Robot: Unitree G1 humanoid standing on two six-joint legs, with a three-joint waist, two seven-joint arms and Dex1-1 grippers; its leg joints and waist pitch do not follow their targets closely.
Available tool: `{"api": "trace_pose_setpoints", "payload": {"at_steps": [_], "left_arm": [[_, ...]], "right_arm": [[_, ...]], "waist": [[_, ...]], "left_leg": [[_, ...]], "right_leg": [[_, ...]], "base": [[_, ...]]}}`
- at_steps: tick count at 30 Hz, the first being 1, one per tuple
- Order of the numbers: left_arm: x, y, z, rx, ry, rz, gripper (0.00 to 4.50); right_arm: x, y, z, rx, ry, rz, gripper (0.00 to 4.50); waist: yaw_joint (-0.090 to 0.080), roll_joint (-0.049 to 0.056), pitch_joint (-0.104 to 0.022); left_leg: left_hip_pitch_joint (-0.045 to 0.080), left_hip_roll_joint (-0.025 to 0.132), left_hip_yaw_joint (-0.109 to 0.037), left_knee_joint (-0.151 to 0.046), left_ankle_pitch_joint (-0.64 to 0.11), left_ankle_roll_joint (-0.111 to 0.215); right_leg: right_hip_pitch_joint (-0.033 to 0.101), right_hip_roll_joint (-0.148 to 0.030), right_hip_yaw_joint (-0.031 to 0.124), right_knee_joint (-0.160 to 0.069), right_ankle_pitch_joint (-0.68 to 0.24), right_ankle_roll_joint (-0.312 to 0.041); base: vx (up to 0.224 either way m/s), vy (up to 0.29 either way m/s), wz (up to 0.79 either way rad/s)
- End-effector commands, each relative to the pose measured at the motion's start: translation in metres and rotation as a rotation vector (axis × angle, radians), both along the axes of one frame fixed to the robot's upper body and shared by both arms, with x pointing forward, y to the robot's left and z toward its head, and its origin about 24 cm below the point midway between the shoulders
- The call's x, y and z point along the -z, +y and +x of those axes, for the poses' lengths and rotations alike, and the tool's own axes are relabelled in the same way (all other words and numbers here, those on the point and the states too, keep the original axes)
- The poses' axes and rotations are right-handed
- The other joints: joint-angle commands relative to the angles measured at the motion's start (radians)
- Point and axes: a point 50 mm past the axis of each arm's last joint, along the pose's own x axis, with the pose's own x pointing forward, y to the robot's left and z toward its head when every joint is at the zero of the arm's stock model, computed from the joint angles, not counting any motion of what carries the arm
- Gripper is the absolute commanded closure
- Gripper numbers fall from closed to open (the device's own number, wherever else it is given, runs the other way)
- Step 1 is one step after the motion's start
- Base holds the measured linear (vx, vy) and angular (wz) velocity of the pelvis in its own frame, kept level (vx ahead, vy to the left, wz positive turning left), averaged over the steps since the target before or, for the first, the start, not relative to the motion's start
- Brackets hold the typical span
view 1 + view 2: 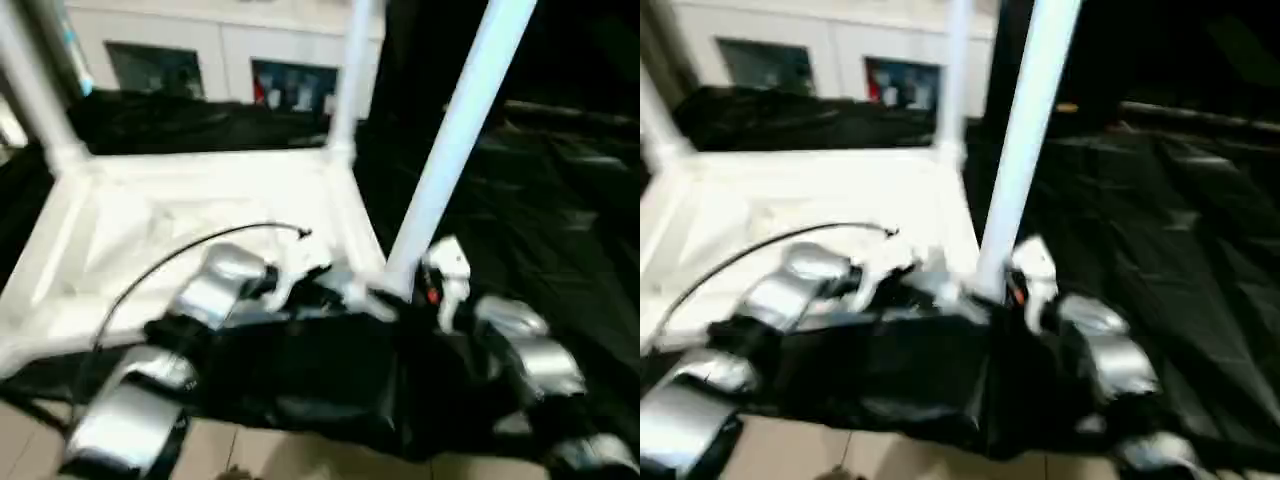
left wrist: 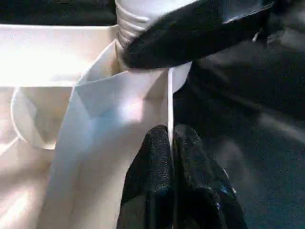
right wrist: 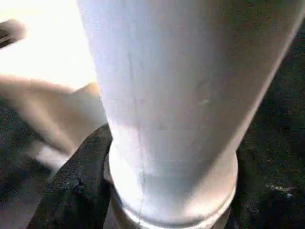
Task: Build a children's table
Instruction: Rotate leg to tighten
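Note:
The white tabletop (image 1: 150, 230) lies underside up on black cloth. Two white legs (image 1: 350, 70) (image 1: 35, 90) stand in its far corner sockets. A third leg (image 1: 455, 130) leans to the right over the near right corner. Its ribbed end (image 2: 136, 21) sits at the socket there. My right gripper (image 1: 425, 285) is shut on this leg's base, with one black finger (image 3: 81, 191) curving round the flared end (image 3: 171, 186). Beside that corner, my left gripper (image 2: 170, 138) is shut on the tabletop's thin rim (image 2: 169, 95).
Black cloth (image 1: 540, 200) covers the surface to the right and behind. A white glass-door cabinet (image 1: 220, 50) stands at the back. A thin black cable (image 1: 180, 255) arcs over my left forearm. Light floor (image 1: 280, 455) shows at the near edge.

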Motion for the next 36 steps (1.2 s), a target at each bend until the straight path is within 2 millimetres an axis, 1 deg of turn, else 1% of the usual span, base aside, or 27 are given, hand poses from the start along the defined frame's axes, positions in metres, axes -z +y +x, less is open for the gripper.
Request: {"api": "trace_pose_setpoints", "payload": {"at_steps": [1, 2, 3, 4, 5, 6, 7, 8, 9, 10, 12, 15, 18, 19, 20, 21, 22, 23, 24, 25, 26, 27, 29, 30, 32, 34, 36], "left_arm": [[0.004, 0.004, 0.006, -0.15, -0.001, -0.033, 4.5], [0.004, -0.001, 0.007, -0.184, -0.011, -0.026, 4.5], [0.004, -0.005, 0.008, -0.208, -0.019, -0.023, 4.5], [0.004, -0.009, 0.009, -0.221, -0.031, -0.018, 4.5], [0.003, -0.014, 0.01, -0.226, -0.049, -0.005, 4.5], [0.003, -0.015, 0.01, -0.226, -0.053, -0.002, 4.5], [0.003, -0.017, 0.01, -0.225, -0.057, 0.001, 4.5], [0.003, -0.018, 0.01, -0.223, -0.059, 0.003, 4.5], [0.004, -0.019, 0.01, -0.216, -0.065, 0.012, 4.5], [0.005, -0.02, 0.01, -0.214, -0.068, 0.025, 4.5], [0.005, -0.019, 0.01, -0.208, -0.068, 0.033, 4.5], [0.006, -0.015, 0.009, -0.181, -0.061, 0.034, 4.5], [0.007, -0.011, 0.007, -0.125, -0.046, 0.033, 4.5], [0.007, -0.01, 0.005, -0.087, -0.04, 0.024, 4.5], [0.007, -0.009, 0.004, -0.081, -0.036, 0.024, 4.5], [0.008, -0.008, 0.004, -0.07, -0.029, 0.023, 4.5], [0.009, -0.005, 0.003, -0.044, -0.02, 0.023, 4.5], [0.009, -0.005, 0.002, -0.039, -0.016, 0.022, 4.5], [0.01, -0.001, 0.0, -0.004, 0.009, 0.017, 4.5], [0.01, 0.002, -0.002, 0.03, 0.013, 0.011, 4.5], [0.008, 0.005, -0.006, 0.11, 0.022, -0.014, 4.5], [0.008, 0.008, -0.009, 0.155, 0.047, -0.029, 4.5], [0.006, 0.011, -0.014, 0.218, 0.073, -0.051, 4.5], [0.006, 0.015, -0.018, 0.271, 0.095, -0.055, 4.5], [0.005, 0.017, -0.02, 0.298, 0.105, -0.054, 4.5], [0.005, 0.024, -0.025, 0.347, 0.125, -0.044, 4.5], [0.005, 0.025, -0.026, 0.359, 0.127, -0.045, 4.5]], "right_arm": [[0.025, -0.009, -0.008, 0.128, 0.117, -0.037, 1.75], [0.026, -0.004, -0.005, 0.186, 0.127, -0.034, 1.75], [0.028, 0.002, -0.002, 0.221, 0.141, -0.04, 1.75], [0.029, 0.009, -0.001, 0.231, 0.151, -0.047, 1.75], [0.028, 0.021, 0.002, 0.224, 0.15, -0.065, 1.75], [0.028, 0.024, 0.002, 0.218, 0.146, -0.069, 1.75], [0.027, 0.032, 0.003, 0.18, 0.139, -0.062, 1.75], [0.026, 0.038, 0.003, 0.151, 0.132, -0.054, 1.4], [0.024, 0.042, 0.003, 0.127, 0.115, -0.046, 1.19], [0.021, 0.048, 0.004, 0.113, 0.099, -0.034, 1.05], [0.02, 0.049, 0.005, 0.102, 0.092, -0.022, 1.02], [0.016, 0.047, 0.006, 0.063, 0.06, -0.04, 0.62], [0.011, 0.039, 0.006, -0.006, 0.023, -0.052, 0.57], [0.008, 0.035, 0.005, -0.032, 0.014, -0.05, 0.57], [0.008, 0.034, 0.005, -0.041, 0.011, -0.048, 0.57], [0.006, 0.032, 0.004, -0.055, 0.006, -0.046, 0.57], [0.004, 0.027, 0.003, -0.088, -0.007, -0.048, 0.57], [0.003, 0.026, 0.003, -0.094, -0.009, -0.049, 0.57], [0.0, 0.019, 0.001, -0.132, -0.022, -0.058, 0.57], [-0.002, 0.014, 0.0, -0.162, -0.03, -0.067, 0.57], [-0.006, 0.005, -0.004, -0.222, -0.042, -0.085, 0.57], [-0.008, 0.001, -0.007, -0.258, -0.043, -0.089, 0.57], [-0.01, -0.004, -0.01, -0.3, -0.042, -0.094, 0.57], [-0.012, -0.008, -0.013, -0.342, -0.041, -0.1, 0.57], [-0.013, -0.009, -0.015, -0.367, -0.041, -0.104, 0.57], [-0.013, -0.012, -0.024, -0.446, -0.03, -0.12, 0.57], [-0.013, -0.013, -0.027, -0.473, -0.025, -0.123, 0.57]], "waist": [[-0.002, -0.01, -0.056], [-0.001, -0.011, -0.057], [-0.004, -0.007, -0.057], [-0.006, -0.009, -0.058], [-0.004, -0.007, -0.058], [-0.006, -0.007, -0.056], [-0.006, -0.007, -0.057], [-0.006, -0.007, -0.056], [-0.005, -0.005, -0.057], [-0.006, -0.006, -0.056], [-0.008, -0.006, -0.054], [-0.01, -0.008, -0.052], [-0.013, -0.009, -0.052], [-0.013, -0.01, -0.053], [-0.014, -0.01, -0.054], [-0.013, -0.01, -0.056], [-0.013, -0.011, -0.057], [-0.012, -0.012, -0.057], [-0.011, -0.015, -0.057], [-0.013, -0.014, -0.058], [-0.008, -0.016, -0.057], [-0.009, -0.016, -0.056], [-0.009, -0.013, -0.055], [-0.007, -0.013, -0.054], [-0.003, -0.01, -0.055], [0.006, -0.011, -0.052], [0.009, -0.009, -0.053]], "left_leg": [[0.009, 0.048, -0.029, -0.068, -0.18, 0.013], [0.008, 0.047, -0.027, -0.067, -0.171, 0.021], [0.008, 0.047, -0.026, -0.067, -0.156, 0.027], [0.006, 0.044, -0.027, -0.067, -0.151, 0.029], [0.007, 0.044, -0.027, -0.066, -0.153, 0.03], [0.007, 0.045, -0.027, -0.067, -0.162, 0.032], [0.009, 0.045, -0.026, -0.067, -0.167, 0.034], [0.007, 0.045, -0.027, -0.067, -0.168, 0.035], [0.008, 0.047, -0.027, -0.068, -0.172, 0.038], [0.008, 0.047, -0.027, -0.069, -0.177, 0.039], [0.008, 0.046, -0.028, -0.07, -0.195, 0.038], [0.008, 0.048, -0.03, -0.072, -0.221, 0.035], [0.006, 0.048, -0.032, -0.073, -0.223, 0.036], [0.004, 0.047, -0.03, -0.07, -0.212, 0.049], [0.004, 0.048, -0.029, -0.07, -0.204, 0.051], [0.003, 0.049, -0.03, -0.069, -0.182, 0.056], [0.003, 0.048, -0.028, -0.067, -0.171, 0.061], [0.001, 0.048, -0.027, -0.066, -0.155, 0.073], [0.002, 0.048, -0.027, -0.065, -0.145, 0.082], [-0.001, 0.048, -0.026, -0.064, -0.138, 0.091], [0.0, 0.048, -0.028, -0.065, -0.135, 0.091], [0.001, 0.049, -0.025, -0.064, -0.142, 0.099], [0.002, 0.051, -0.025, -0.065, -0.151, 0.1], [0.004, 0.053, -0.026, -0.066, -0.162, 0.096], [0.006, 0.056, -0.025, -0.067, -0.167, 0.088], [0.008, 0.058, -0.024, -0.07, -0.175, 0.078], [0.009, 0.059, -0.025, -0.071, -0.174, 0.072]], "right_leg": [[0.037, -0.093, 0.053, -0.088, -0.258, -0.184], [0.039, -0.093, 0.055, -0.088, -0.242, -0.183], [0.035, -0.091, 0.056, -0.085, -0.209, -0.189], [0.038, -0.09, 0.054, -0.084, -0.201, -0.19], [0.038, -0.091, 0.054, -0.085, -0.204, -0.189], [0.037, -0.092, 0.054, -0.087, -0.215, -0.188], [0.037, -0.091, 0.054, -0.088, -0.22, -0.185], [0.038, -0.091, 0.054, -0.088, -0.219, -0.183], [0.038, -0.092, 0.054, -0.089, -0.215, -0.181], [0.037, -0.091, 0.054, -0.089, -0.213, -0.181], [0.037, -0.092, 0.054, -0.092, -0.239, -0.178], [0.035, -0.094, 0.054, -0.097, -0.294, -0.169], [0.036, -0.094, 0.053, -0.098, -0.301, -0.163], [0.038, -0.093, 0.054, -0.097, -0.276, -0.167], [0.039, -0.094, 0.055, -0.093, -0.261, -0.172], [0.04, -0.093, 0.054, -0.089, -0.224, -0.184], [0.04, -0.092, 0.055, -0.086, -0.197, -0.189], [0.043, -0.092, 0.054, -0.083, -0.161, -0.201], [0.045, -0.092, 0.053, -0.081, -0.142, -0.208], [0.045, -0.093, 0.053, -0.079, -0.128, -0.218], [0.048, -0.092, 0.051, -0.081, -0.132, -0.215], [0.046, -0.092, 0.053, -0.082, -0.132, -0.215], [0.044, -0.092, 0.054, -0.08, -0.139, -0.221], [0.043, -0.094, 0.053, -0.081, -0.159, -0.223], [0.041, -0.094, 0.055, -0.081, -0.167, -0.226], [0.038, -0.092, 0.055, -0.081, -0.17, -0.223], [0.039, -0.093, 0.054, -0.079, -0.165, -0.223]], "base": [[0.0, 0.0, 0.0], [0.0, 0.0, 0.0], [0.0, 0.0, 0.0], [0.0, 0.0, 0.0], [0.0, 0.0, 0.0], [0.0, 0.0, 0.0], [0.0, 0.0, 0.0], [0.0, 0.0, 0.0], [0.0, 0.0, 0.0], [0.0, 0.0, 0.0], [0.0, 0.0, 0.0], [0.0, 0.0, 0.0], [0.0, 0.0, 0.0], [0.0, 0.0, 0.0], [0.0, 0.0, 0.0], [0.0, 0.0, 0.0], [0.0, 0.0, 0.0], [0.0, 0.0, 0.0], [0.0, 0.0, 0.0], [0.0, 0.0, 0.0], [0.0, 0.0, 0.0], [0.0, 0.0, 0.0], [0.0, 0.0, 0.0], [0.0, 0.0, 0.0], [0.0, 0.0, 0.0], [0.0, 0.0, 0.0], [0.0, 0.0, 0.0]]}}
